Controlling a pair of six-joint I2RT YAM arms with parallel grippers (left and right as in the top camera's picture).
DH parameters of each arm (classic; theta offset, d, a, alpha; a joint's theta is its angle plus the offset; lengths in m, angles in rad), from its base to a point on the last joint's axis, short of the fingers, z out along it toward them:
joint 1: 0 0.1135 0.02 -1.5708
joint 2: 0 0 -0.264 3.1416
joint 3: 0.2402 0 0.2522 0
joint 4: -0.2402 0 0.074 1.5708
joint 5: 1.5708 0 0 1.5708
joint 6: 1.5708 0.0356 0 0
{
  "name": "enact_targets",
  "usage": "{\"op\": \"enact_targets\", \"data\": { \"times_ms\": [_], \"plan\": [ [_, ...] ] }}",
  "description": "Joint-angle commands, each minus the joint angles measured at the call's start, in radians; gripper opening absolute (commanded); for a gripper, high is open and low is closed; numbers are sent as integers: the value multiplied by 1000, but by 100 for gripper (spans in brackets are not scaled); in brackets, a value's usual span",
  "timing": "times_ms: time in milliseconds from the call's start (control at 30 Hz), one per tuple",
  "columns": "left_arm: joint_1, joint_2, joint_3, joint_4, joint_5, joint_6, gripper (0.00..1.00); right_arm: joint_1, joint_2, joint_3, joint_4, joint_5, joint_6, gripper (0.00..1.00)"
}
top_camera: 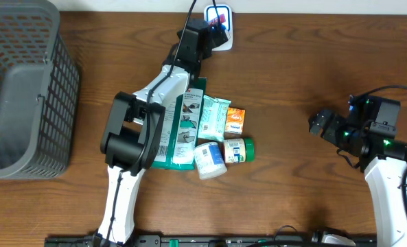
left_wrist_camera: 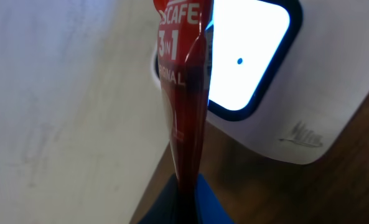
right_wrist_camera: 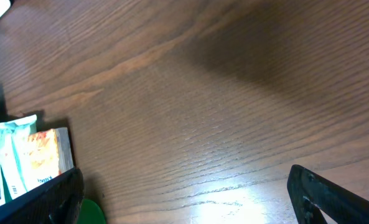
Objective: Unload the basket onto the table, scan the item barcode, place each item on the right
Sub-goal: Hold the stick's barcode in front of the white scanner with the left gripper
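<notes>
Red sachet (left_wrist_camera: 187, 81), judged light, limp, slippery, is pinched at its near end by left gripper (left_wrist_camera: 184, 205) before scanner (left_wrist_camera: 252, 62); right gripper (right_wrist_camera: 184, 205) left open.

— We see a red sachet (left_wrist_camera: 187, 93) with white lettering, and a white scanner (left_wrist_camera: 302, 134) with a dark-rimmed window (left_wrist_camera: 246, 53).
— We also see a grey lattice basket (top_camera: 57, 89) and a brown wood-grained table (right_wrist_camera: 234, 93).
</notes>
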Motion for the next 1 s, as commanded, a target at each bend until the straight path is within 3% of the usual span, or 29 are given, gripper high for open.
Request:
{"op": "enact_targets", "data": {
  "times_ms": [0,967],
  "plan": [
    [8,21,3,4,10,13,7,0,1,8,0,5,-12,99],
    [32,34,3,27,27,12,7,0,1,8,0,5,-12,99]
  ]
}}
